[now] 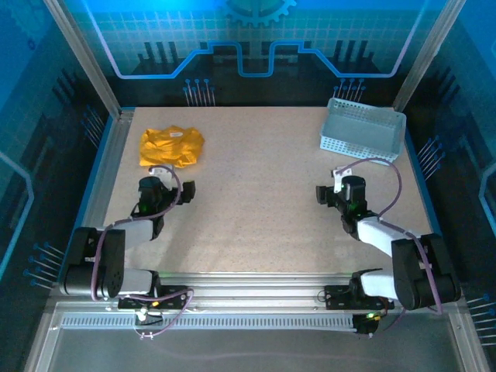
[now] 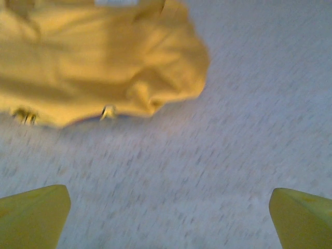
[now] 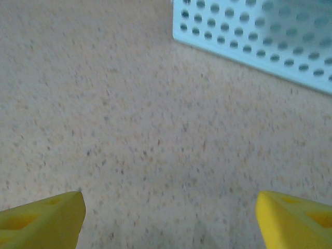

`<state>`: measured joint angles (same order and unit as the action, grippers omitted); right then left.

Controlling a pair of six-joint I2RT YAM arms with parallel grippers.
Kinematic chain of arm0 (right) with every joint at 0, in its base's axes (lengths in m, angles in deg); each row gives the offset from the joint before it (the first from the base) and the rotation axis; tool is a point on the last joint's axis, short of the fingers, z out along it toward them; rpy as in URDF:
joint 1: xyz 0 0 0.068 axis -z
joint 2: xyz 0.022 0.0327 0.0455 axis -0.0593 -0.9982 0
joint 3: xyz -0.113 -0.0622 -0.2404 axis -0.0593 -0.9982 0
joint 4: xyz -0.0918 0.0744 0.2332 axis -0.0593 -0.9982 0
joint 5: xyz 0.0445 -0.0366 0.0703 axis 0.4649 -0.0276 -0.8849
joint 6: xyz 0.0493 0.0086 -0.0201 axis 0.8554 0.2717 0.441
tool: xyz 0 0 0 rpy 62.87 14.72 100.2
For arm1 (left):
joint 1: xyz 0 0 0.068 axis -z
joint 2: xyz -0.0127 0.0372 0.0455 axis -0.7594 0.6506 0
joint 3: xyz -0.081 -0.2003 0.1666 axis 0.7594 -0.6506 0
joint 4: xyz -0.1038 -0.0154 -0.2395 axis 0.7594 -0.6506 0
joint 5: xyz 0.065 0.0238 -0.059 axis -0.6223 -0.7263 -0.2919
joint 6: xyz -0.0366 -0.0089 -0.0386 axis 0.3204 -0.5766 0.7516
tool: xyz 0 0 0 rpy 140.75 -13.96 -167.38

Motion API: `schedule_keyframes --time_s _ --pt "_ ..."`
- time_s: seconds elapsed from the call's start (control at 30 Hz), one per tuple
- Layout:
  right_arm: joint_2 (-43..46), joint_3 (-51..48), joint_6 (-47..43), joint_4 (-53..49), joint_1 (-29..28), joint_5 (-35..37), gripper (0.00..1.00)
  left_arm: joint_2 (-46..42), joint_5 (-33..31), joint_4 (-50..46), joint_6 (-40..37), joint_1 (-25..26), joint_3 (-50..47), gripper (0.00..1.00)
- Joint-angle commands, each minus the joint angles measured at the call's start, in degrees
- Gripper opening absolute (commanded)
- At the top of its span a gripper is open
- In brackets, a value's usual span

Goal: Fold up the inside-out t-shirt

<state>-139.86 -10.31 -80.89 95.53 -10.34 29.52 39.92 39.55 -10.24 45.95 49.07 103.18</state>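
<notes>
Nearest the lens in the left wrist view: 2 yellow fingertips [image 2: 33,215] of the left gripper [image 2: 168,218], 1 in each bottom corner, set wide apart with bare speckled table [image 2: 233,135] between them and nothing held. Beyond that gap and toward the upper left lies the inside-out t-shirt [image 2: 98,57], a mustard-yellow bunched heap with rounded folds. Its near edge is apart from the fingertips. The view is blurred, so fine detail along that edge cannot be read. Right wrist view: the right gripper [image 3: 168,218] likewise shows 2 yellow fingertips [image 3: 41,220] at the bottom corners, jaws wide, nothing between them but tabletop [image 3: 104,104]. The perforated pale basket [image 3: 259,31] sits in the upper right of that view, its wall clear of the fingers. Overhead view: both arm bases at the near edge. The left gripper [image 1: 164,173] is low over the table [image 1: 256,201] on the left side, just short of the t-shirt [image 1: 170,146], which lies crumpled near the far-left corner with a small white tag [image 1: 175,136] on top. Whether the gripper touches the cloth cannot be told from this view. The right gripper [image 1: 333,183] is on the right side, near the basket [image 1: 363,130], which stands at the far-right corner, well apart from the t-shirt. The t-shirt is not yet spread or folded.
</notes>
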Motion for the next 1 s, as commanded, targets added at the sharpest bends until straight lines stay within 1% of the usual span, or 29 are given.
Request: schedule_keyframes --time_s 0.0,0.03,0.07,0.1,0.13,0.2,0.23,0.27,0.33,0.63,0.7,0.77,0.97 --pt "-3.71 -0.51 -2.15 15.97 4.57 -8.66 0.86 9.05 8.19 23.17 -1.61 -0.68 -3.53 0.99" --pt "-5.87 -0.7 -1.02 18.23 5.86 -10.16 0.86 11.64 7.71 27.8 -1.19 -0.81 -4.13 0.99" --pt "-8.36 -0.89 -0.19 21.12 6.61 -10.75 0.87 9.52 7.59 22.98 -0.68 -1.25 -3.67 0.99" --pt "-10.31 -0.49 -0.04 21.81 6.71 -10.78 0.87 8.85 7.39 19.89 -0.61 -1.35 -2.4 0.99" --pt "-10.85 0.45 -0.16 20.38 6.52 -10.55 0.87 10.26 8.64 21.48 -0.89 -1.33 -1.95 0.99" --pt "-11.52 2.03 -1.36 18.2 4.51 -6.93 0.92 9.41 8.32 17.65 -0.98 -1.36 -0.83 0.99" --pt "-11.8 2.15 -1.88 18.41 3.7 -5.71 0.99 10.11 8.13 19.52 -0.83 -1.4 -1.11 0.99" --pt "-11.7 2.2 -1.93 18.19 3.54 -5.49 1.0 9.96 7.65 19.54 -0.72 -1.34 -1.39 0.99" --pt "-11.71 2.11 -1.9 18.32 3.59 -5.38 1.0 10.05 5.9 20.17 -0.11 -1.36 -1.45 0.99" --pt "-11.79 2.25 -2.28 18.14 3.21 -5.29 1.0 9.98 -1.22 17.0 2.26 -1.24 0.1 0.99" --pt "-11.86 2.26 -2.44 18.18 3.15 -5.59 1.0 10.03 -2.15 16.41 2.69 -1.24 0.4 0.99" --pt "-11.97 2.7 -2.23 17.45 4.19 -8.33 1.0 9.92 -3.03 16.24 2.98 -1.29 0.49 0.99" --pt "-11.88 2.33 -2.41 18.08 3.87 -7.67 1.0 9.9 -3.35 16.12 3.06 -1.29 0.49 0.99"
